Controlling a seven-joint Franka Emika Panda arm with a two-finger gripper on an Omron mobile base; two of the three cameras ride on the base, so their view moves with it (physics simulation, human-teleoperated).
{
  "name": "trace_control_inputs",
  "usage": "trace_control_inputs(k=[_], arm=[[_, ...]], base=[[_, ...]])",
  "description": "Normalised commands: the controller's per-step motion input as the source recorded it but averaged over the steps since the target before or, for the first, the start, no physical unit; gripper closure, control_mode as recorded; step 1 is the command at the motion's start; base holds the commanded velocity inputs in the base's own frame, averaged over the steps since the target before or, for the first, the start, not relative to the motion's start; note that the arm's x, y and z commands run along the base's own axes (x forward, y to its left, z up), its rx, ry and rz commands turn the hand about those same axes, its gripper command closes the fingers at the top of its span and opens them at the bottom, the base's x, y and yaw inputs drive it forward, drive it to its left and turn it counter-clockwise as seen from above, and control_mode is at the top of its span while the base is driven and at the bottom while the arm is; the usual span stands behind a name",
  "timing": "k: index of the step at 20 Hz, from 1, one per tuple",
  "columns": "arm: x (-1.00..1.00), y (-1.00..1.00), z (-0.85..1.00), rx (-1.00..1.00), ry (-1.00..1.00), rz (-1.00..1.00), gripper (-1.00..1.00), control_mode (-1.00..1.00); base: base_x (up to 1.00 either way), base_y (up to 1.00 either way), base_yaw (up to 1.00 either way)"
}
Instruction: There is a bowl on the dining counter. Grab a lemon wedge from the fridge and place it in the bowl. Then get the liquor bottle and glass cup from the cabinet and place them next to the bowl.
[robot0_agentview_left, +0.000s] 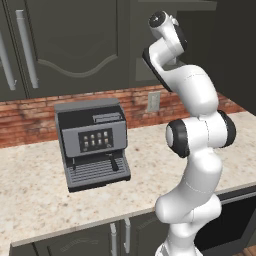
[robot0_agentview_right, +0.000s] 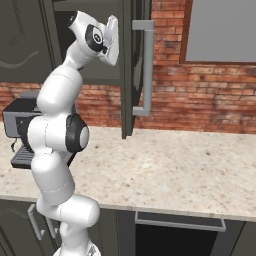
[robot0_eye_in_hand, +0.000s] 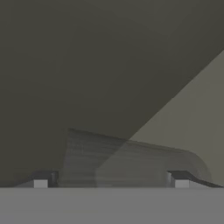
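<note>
1. my arm (robot0_agentview_left: 192, 150) rises from the base in front of the wall counter (robot0_agentview_right: 170, 170) and reaches up into the upper cabinet (robot0_agentview_right: 127, 65), whose door stands open edge-on with its bar handle (robot0_agentview_right: 147, 67) facing the room.
2. my gripper (robot0_eye_in_hand: 111, 179): jaws spread wide, nothing between the fingertips (robot0_eye_in_hand: 41, 180). the tips stand far apart at the bottom of the hand view.
3. the glass cup (robot0_eye_in_hand: 131, 159) sits just ahead of the fingertips, in line with the gap between them, not touching either one.
4. orientation in the hand view: it's a greyish translucent shape stretched sideways across the frame, squared end toward the left, rounded end toward the right. its long axis runs roughly parallel to the line between my fingertips, dipping slightly to the right. the hand camera is rolled, so i can't tell whether that means upright or lying down in the room.
5. behind the cup: dark cabinet interior with a lighter diagonal surface at right.
6. a coffee machine (robot0_agentview_left: 92, 145) sits on the beige speckled counter, left of my arm, against the brick backsplash (robot0_agentview_right: 210, 95).
</note>
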Motion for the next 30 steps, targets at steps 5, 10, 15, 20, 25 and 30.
trace_control_inputs(k=[5, 10, 15, 20, 25, 30], arm=[[0.21, 0.03, -0.14, 0.01, -0.03, 0.00, -1.00, -1.00], [0.11, 0.00, -0.30, 0.00, 0.00, 0.00, -1.00, -1.00], [0.00, 0.00, -0.29, 0.02, 0.00, 0.00, -1.00, -1.00], [-0.19, 0.00, -0.24, 0.02, 0.00, 0.00, -1.00, -1.00], [-0.54, 0.03, -0.21, 0.01, -0.04, 0.00, -1.00, -1.00], [-0.79, 0.15, -0.07, 0.00, -0.16, 0.00, -1.00, -1.00]], base=[[0.00, 0.00, 0.00], [0.00, 0.00, 0.00], [0.00, 0.00, 0.00], [0.00, 0.00, 0.00], [0.00, 0.00, 0.00], [0.00, 0.00, 0.00]])
